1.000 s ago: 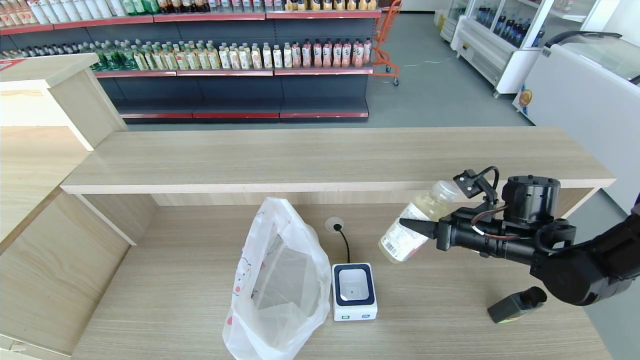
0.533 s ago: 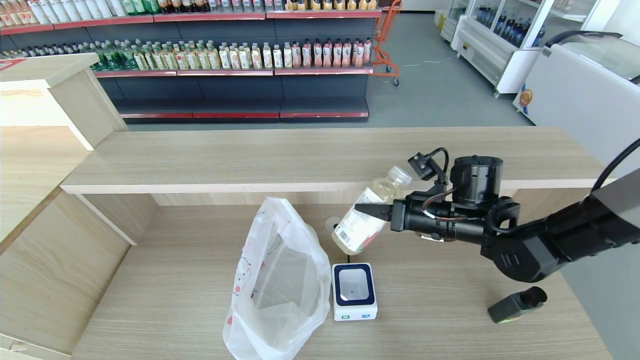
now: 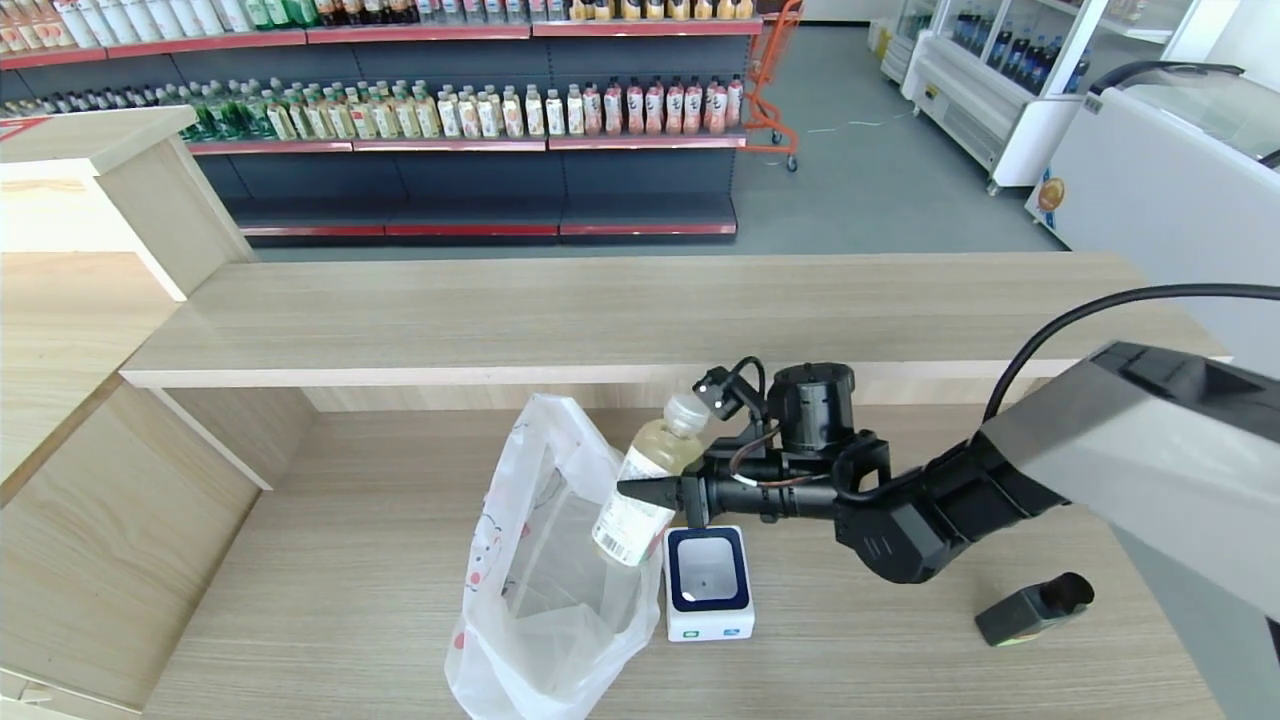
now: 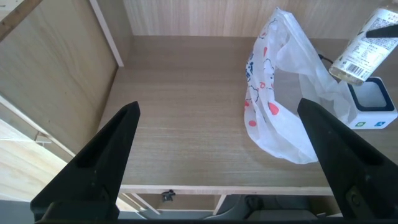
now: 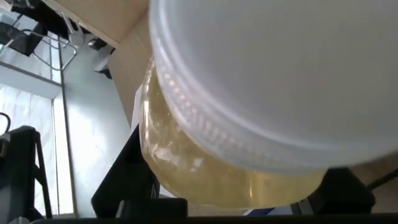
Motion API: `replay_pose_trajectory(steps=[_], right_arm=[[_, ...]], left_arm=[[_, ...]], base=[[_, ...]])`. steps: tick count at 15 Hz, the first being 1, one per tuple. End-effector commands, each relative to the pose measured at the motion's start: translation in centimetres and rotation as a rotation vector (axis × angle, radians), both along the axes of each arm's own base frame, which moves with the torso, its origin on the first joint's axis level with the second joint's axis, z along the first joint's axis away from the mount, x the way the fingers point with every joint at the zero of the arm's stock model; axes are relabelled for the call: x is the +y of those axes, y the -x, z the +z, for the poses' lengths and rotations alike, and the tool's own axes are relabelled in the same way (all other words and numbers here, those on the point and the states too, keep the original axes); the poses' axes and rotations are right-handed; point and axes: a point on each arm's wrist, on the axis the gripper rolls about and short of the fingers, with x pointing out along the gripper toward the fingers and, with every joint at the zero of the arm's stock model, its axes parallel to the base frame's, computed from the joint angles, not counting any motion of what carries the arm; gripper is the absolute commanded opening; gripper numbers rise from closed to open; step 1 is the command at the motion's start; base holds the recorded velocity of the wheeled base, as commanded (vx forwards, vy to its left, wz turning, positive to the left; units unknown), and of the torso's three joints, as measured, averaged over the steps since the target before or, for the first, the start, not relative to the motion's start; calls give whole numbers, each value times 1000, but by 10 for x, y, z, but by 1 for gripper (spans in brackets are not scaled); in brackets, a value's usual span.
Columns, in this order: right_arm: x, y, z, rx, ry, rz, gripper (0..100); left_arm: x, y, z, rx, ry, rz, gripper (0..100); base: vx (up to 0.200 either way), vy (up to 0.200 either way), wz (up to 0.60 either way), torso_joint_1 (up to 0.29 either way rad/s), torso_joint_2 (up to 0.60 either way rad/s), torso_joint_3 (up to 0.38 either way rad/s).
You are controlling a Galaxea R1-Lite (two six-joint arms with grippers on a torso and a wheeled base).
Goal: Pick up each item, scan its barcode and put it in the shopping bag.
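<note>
Okay: right gripper (image 3: 646, 490) clamped on bottle (image 3: 628, 522), tilted, base over shopping bag (image 3: 545, 570) mouth, just beside scanner (image 3: 708, 582). Lower well inside before releasing; keep off the rim. Left gripper (image 4: 217, 107): fingers apart.

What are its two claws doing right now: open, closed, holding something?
Left gripper: open, holding nothing.
Right gripper: shut on the bottle, held over the shopping bag.

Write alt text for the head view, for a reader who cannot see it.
The right gripper holds a tilted bottle of pale drink over the edge of the open white shopping bag, next to a small scanner on a wooden counter.
</note>
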Motion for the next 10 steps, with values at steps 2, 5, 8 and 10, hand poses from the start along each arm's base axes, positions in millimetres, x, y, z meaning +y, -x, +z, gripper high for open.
replay_pose_trajectory(steps=[2,5,8,10], right_arm=[[9,-3,-30,-22,65,39,0],[20,-5,-57,-158,157,116,0],[46,-1,-71,-264,189,199,0],[54,-3,-79,-293,196,210,0]], left_arm=[[0,0,0,-1,0,0,100],[0,0,0,-1,0,0,100],[0,0,0,-1,0,0,100],[0,0,0,-1,0,0,100]], base=[[0,0,0,0,0,0],[0,0,0,0,0,0],[0,0,0,0,0,0],[0,0,0,0,0,0]])
